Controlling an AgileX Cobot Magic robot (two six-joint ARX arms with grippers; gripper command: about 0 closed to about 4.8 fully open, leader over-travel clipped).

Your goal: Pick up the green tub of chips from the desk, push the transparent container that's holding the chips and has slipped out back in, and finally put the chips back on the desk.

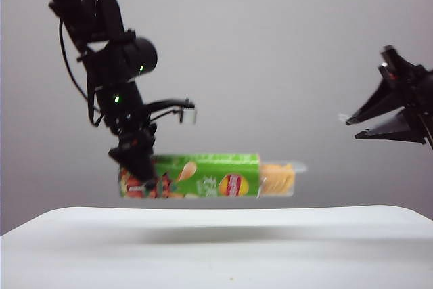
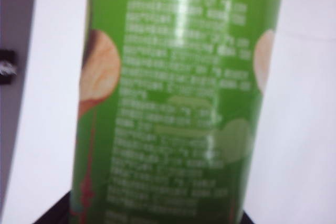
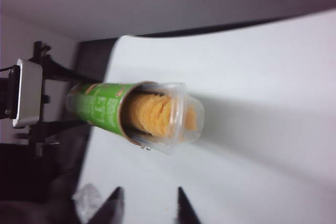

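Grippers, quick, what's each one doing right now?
Left gripper: shut on the long green cylindrical chips tub.
Right gripper: open, empty.

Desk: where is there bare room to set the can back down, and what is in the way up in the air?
The white desk is bare from edge to edge below the green can. The crowded part is above it: the left gripper clamps the can's left end, the clear tray sticks out on the right, and the open right gripper hangs beyond it.

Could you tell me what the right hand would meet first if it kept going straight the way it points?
Probably the clear tray sticking out of the green can; the right hand sits higher, so alignment is uncertain.
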